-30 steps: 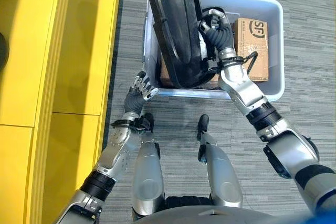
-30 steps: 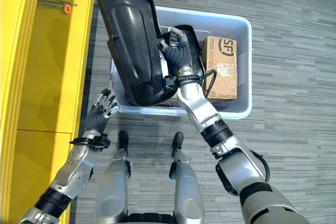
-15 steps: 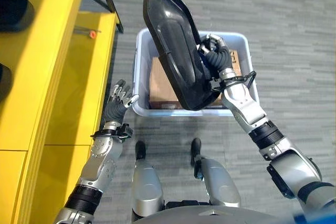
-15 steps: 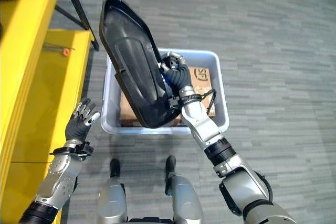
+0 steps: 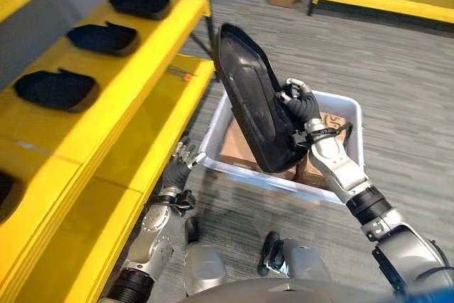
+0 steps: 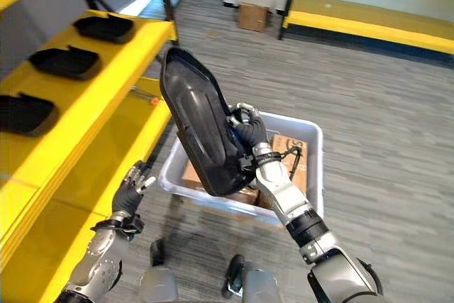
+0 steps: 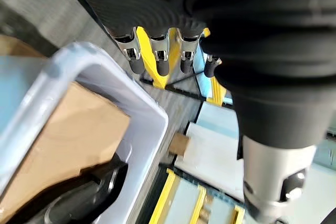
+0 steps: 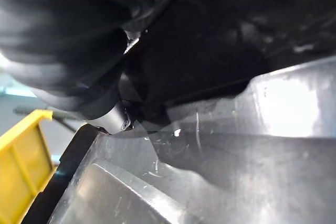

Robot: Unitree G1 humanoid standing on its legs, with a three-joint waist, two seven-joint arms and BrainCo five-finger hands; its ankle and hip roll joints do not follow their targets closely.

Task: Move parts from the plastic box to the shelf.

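Yellow shelf (image 5: 106, 97) on the left already carries several black parts (image 5: 55, 89). Grey box (image 6: 312, 148) sits on the floor, cartons inside. Right hand (image 5: 298, 108), fingers curled, holds a large black part (image 5: 252, 108) above the box, not yet shelved. Left hand (image 5: 181, 160) hangs open, near the box.

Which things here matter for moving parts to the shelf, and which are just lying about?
For the job:
- black part, held in the right hand
- plastic box
- yellow shelf
- left hand, fingers relaxed, holding nothing

Lying about:
- cardboard box on the floor farther off
- orange-tipped tool on the lower shelf board
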